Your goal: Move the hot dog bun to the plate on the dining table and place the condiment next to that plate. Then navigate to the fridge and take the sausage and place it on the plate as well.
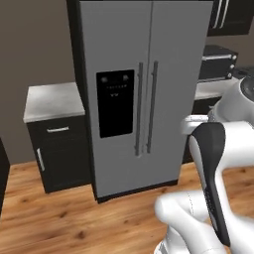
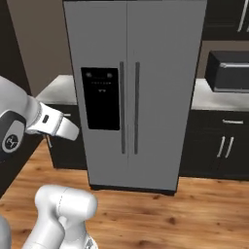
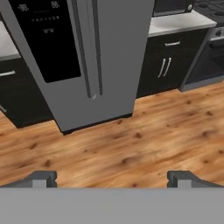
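Wood floor (image 3: 131, 144) runs under everything, with dark cabinets (image 2: 223, 141) and pale counters (image 1: 52, 99) along the wall. Fridge (image 2: 131, 92) stands dead centre between them, both doors shut, black dispenser (image 1: 115, 101) on the left door. Gripper (image 3: 112, 178) hangs over the floor in front of it, fingers (image 3: 41, 178) spread wide, holding nothing.

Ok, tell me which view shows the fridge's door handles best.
The right base view: the fridge faces the camera almost squarely, and both door handles run full length, unobstructed. The left base view shows them whole too, but from an angle. The hand view cuts off their tops and tilts them.
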